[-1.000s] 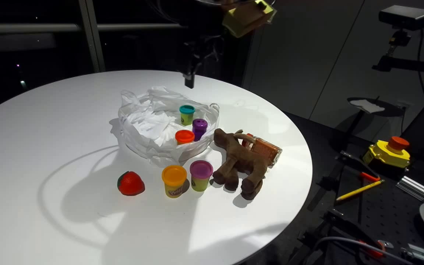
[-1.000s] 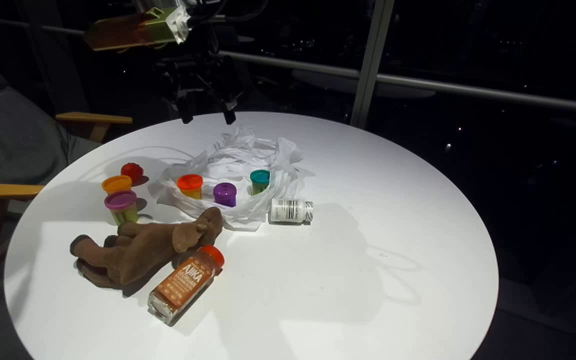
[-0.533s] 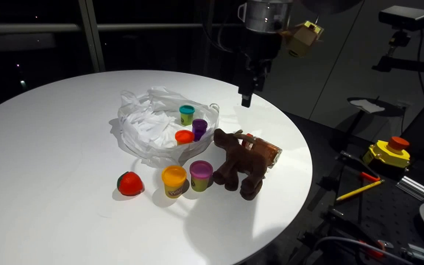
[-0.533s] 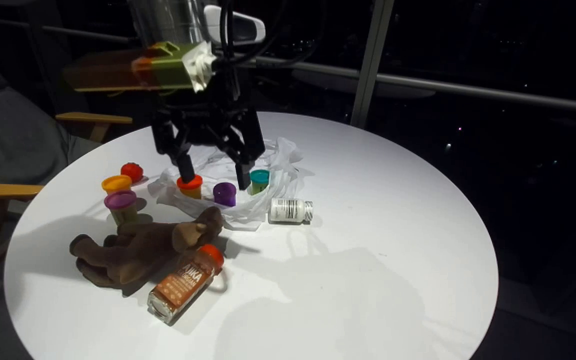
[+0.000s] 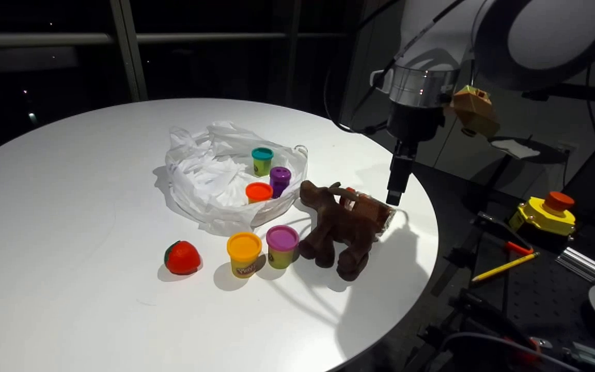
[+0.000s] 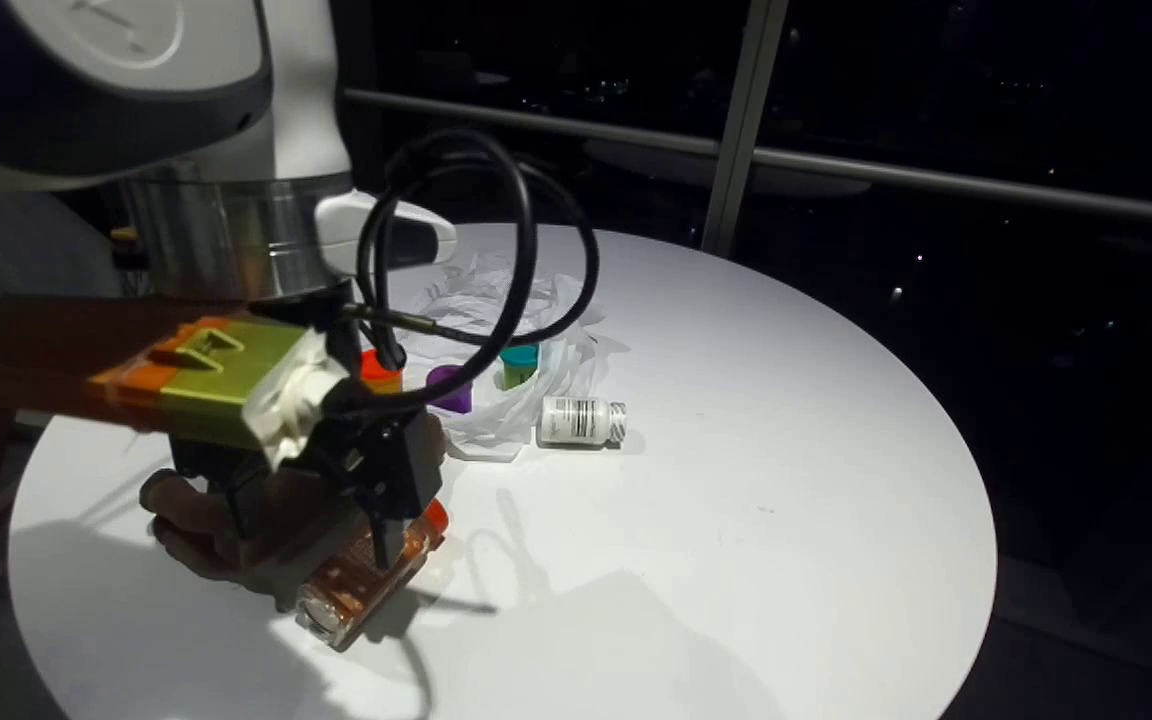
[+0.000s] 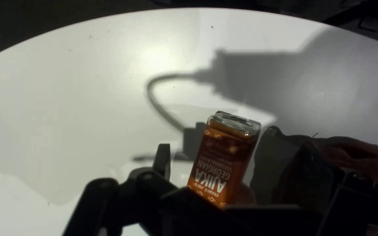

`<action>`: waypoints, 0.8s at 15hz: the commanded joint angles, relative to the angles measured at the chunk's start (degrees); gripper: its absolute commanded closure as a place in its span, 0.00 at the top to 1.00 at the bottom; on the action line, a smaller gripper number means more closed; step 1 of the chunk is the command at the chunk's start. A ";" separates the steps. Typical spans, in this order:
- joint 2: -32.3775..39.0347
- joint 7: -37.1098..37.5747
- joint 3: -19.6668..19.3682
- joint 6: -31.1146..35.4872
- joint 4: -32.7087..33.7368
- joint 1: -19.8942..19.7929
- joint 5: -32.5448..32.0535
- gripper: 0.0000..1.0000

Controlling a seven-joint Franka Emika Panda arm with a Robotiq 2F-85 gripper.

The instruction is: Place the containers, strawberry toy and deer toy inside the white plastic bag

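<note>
The black two-finger gripper (image 6: pixel 314 542) points downward, its fingers spread wide apart. In an exterior view, one finger overlaps the brown plush four-legged deer toy (image 5: pixel 339 222), and the opposite finger overlaps a rectangular clear-glass bottle (image 7: pixel 220 164) with an orange label and a red cap. Contact between the fingers and either item cannot be determined.

The deer toy lies on its side on the round white tabletop (image 5: pixel 96 310). The clear-glass bottle lies flat just beside it.

The thin, wrinkled, translucent white plastic bag (image 5: pixel 209 214) rests on the tabletop near the deer toy's head. Three small round containers stand upright inside it: a teal-lidded green tub (image 5: pixel 262 163), a solid purple tub (image 5: pixel 280 182) and a red-orange-lidded tub (image 5: pixel 259 192).

Two further containers stand upright outside the bag, just beside each other: a yellow-orange tub (image 5: pixel 244 254) and a mauve-lidded yellow-green tub (image 5: pixel 282 247). The mauve-lidded yellow-green tub is between the yellow-orange tub and the deer toy. The small red, rounded strawberry toy (image 5: pixel 183 257) rests on the tabletop near the yellow-orange tub. A white cylindrical bottle (image 6: pixel 576 421) with a printed label lies on its side just beside the bag.
</note>
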 commanded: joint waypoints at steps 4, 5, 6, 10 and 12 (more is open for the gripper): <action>5.30 0.00 1.58 13.04 -1.88 -0.50 0.97 1.00; 6.00 0.08 1.37 14.16 -1.88 -0.39 1.04 1.00; 6.60 0.11 1.16 15.06 -1.87 -0.24 1.08 1.00; 7.42 -0.53 0.75 16.57 -1.83 -0.37 2.14 1.00; 6.51 -1.00 0.95 16.89 -1.78 -0.77 2.78 1.00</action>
